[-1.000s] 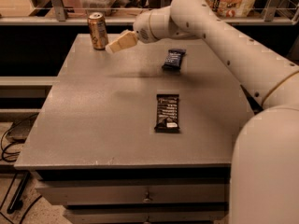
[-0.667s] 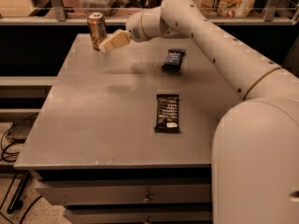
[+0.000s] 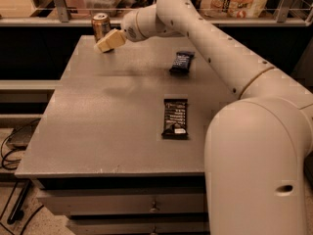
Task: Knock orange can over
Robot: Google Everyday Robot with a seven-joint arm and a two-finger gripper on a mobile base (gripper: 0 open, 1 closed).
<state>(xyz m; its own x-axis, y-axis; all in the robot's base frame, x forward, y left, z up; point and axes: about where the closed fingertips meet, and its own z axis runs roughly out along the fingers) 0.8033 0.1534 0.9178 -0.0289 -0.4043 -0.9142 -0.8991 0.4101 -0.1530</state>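
Observation:
The orange can [image 3: 100, 26] stands upright at the far left corner of the grey table [image 3: 98, 126]. It is shiny orange-gold with a silver top rim. My gripper [image 3: 106, 41] reaches across the table from the right on the long white arm. Its tip is in front of the can's lower right side in the view, but higher up and still short of it, and hides part of the can's base.
A dark snack-bar wrapper [image 3: 181, 61] lies at the far right of the table and another [image 3: 175, 117] near the middle. A shelf rail [image 3: 58, 4] with bags and containers runs behind the table. Drawers [image 3: 122, 204] sit below the front edge.
The gripper has moved left toward the can, from a gap to its right to in front of its lower side in the view, still short of it. The can still stands upright.

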